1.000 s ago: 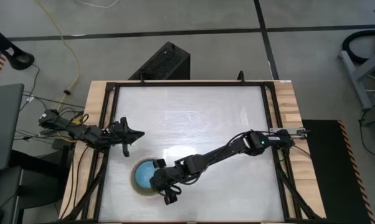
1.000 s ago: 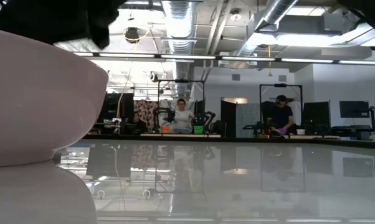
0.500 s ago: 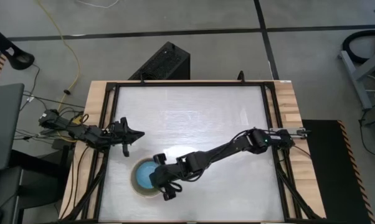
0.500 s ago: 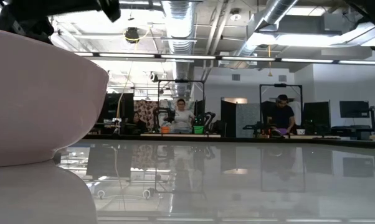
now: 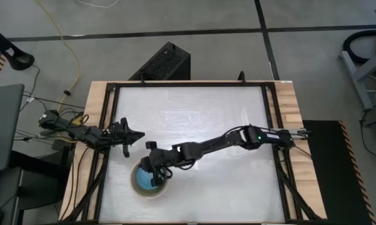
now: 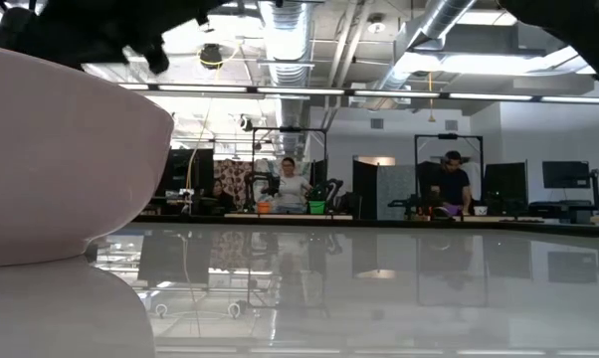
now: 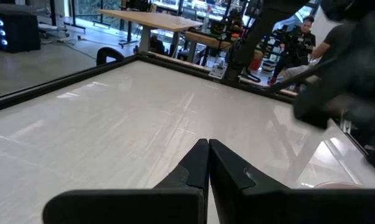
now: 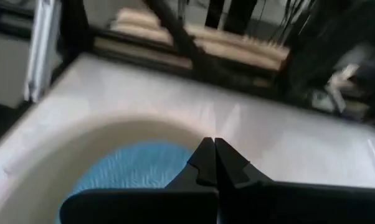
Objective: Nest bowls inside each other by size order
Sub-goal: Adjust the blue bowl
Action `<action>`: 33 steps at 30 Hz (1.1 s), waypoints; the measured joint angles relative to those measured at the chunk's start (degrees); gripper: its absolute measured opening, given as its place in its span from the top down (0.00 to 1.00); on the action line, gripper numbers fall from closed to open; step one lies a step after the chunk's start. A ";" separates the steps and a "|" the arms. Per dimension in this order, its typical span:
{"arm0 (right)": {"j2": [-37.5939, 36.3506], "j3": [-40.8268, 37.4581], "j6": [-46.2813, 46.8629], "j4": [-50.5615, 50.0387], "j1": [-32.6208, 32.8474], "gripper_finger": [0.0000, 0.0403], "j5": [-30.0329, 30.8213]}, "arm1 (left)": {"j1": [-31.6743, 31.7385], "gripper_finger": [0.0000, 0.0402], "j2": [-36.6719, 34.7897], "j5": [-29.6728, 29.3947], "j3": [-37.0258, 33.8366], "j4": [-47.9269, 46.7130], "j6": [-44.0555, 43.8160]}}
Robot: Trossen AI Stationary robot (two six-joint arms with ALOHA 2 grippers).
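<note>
Overhead, my right pincer (image 5: 154, 179) is hanging just above the stacked bowls near the table's (image 5: 194, 112) front left, its fingers (image 8: 207, 163) pressed together and gripping nothing. Beneath it, two bowls are showing from above: a light blue bowl (image 5: 142, 177) is sitting inside a pale beige-grey bowl (image 5: 152, 194), whose rim is ringing it. Whether more bowls are nested there, I cannot tell. At table height, one pale pinkish bowl wall (image 6: 61, 159) is filling the near left edge, mirrored in the glossy tabletop. My left pincer (image 5: 126, 152) is waiting by the table's left rim, fingers (image 7: 203, 168) likewise closed and empty. Behind, two people (image 6: 292, 187) are working at distant benches.
</note>
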 joint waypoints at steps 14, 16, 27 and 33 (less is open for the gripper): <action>0.62 0.35 -0.34 -0.60 -0.40 1.00 0.07 | 0.02 1.00 0.00 0.01 0.00 0.00 0.02; 0.45 1.27 0.06 -0.45 -0.53 1.00 0.70 | 0.02 1.00 0.00 0.01 -0.01 0.00 -0.01; 0.98 1.25 1.13 -2.11 -1.12 1.00 0.07 | 0.02 1.00 0.00 0.05 0.00 0.00 -0.04; 0.59 1.29 1.14 -1.48 -0.85 1.00 -0.18 | 0.02 1.00 0.00 0.05 -0.01 0.00 -0.07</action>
